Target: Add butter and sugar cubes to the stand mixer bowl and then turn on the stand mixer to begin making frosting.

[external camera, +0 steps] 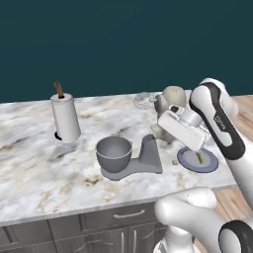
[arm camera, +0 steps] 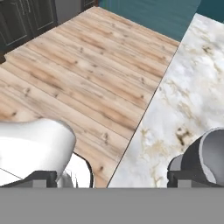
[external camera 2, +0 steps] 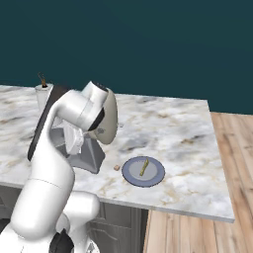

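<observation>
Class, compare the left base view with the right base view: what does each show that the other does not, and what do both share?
Left base view alone: the grey stand mixer bowl sitting on the stand mixer base, seen unobstructed, the paper-towel roll in full, and a wire whisk at the back.

Right base view alone: the counter's bare right end and the wood floor beside it.

Both: the marble counter, the blue-grey plate with the butter on it, a sugar cube beside the plate, and the white arm.

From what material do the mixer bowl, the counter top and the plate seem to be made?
Mixer bowl: likely metal, smooth matte grey with a soft sheen.
Counter top: looks like polished marble, white with brown-grey veins.
Plate: perhaps glazed ceramic, uniform blue-grey; uncertain.
</observation>
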